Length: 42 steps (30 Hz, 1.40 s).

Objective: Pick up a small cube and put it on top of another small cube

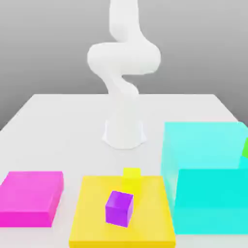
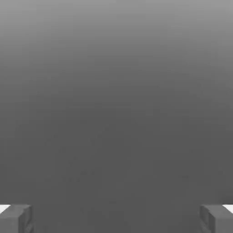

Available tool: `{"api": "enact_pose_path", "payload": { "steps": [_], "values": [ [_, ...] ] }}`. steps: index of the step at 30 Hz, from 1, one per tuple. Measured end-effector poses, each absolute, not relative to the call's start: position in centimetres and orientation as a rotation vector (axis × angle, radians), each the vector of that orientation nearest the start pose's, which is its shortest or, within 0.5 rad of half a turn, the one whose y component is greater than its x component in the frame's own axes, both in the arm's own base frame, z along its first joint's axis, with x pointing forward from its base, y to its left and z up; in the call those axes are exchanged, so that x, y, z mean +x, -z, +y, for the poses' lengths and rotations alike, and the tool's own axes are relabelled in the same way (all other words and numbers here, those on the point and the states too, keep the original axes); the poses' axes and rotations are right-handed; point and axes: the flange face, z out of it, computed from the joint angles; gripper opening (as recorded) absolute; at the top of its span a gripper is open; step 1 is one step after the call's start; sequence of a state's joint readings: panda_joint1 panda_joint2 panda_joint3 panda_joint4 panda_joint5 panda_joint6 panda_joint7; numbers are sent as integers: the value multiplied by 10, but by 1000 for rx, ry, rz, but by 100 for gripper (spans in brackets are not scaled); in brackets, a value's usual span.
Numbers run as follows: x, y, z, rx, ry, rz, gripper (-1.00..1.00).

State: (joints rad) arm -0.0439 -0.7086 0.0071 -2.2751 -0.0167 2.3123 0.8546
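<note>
A small purple cube (image 1: 119, 208) sits on a flat yellow block (image 1: 97, 218) near the front of the table. Just behind it on the same block stands a small yellow cube (image 1: 131, 178). A small green cube (image 1: 245, 147) peeks in at the exterior view's right edge, against the cyan blocks. The white arm (image 1: 123, 63) rises from its base at mid-table and leaves the picture at the top. In the hand view my gripper (image 2: 116, 218) is open, its grey fingertips (image 2: 16, 217) far apart with nothing between them, facing a plain grey background.
A flat magenta block (image 1: 31, 196) lies at the exterior view's front left. Two large cyan blocks (image 1: 208, 179) stand at the front right, taller than the yellow block. The white table (image 1: 63, 126) spreads around the arm's base.
</note>
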Motion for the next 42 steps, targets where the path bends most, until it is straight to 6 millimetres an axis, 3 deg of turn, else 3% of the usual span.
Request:
{"api": "enact_pose_path", "payload": {
  "steps": [10,18,26,33,35,38,39,42],
  "values": [
    [486,-589,-93,-2370,750,1653,0],
    [536,-481,-181,-2218,537,2033,0],
    [551,-353,-264,-2000,297,2358,0],
    [532,-232,-329,-1741,73,2607,0],
    [524,-197,-342,-1672,20,2657,0],
    [521,-146,-346,-1649,3,2673,0],
    [521,-134,-346,-1648,1,2675,-100],
    [521,-134,-346,-1647,2,2674,-100]
  ]
}}
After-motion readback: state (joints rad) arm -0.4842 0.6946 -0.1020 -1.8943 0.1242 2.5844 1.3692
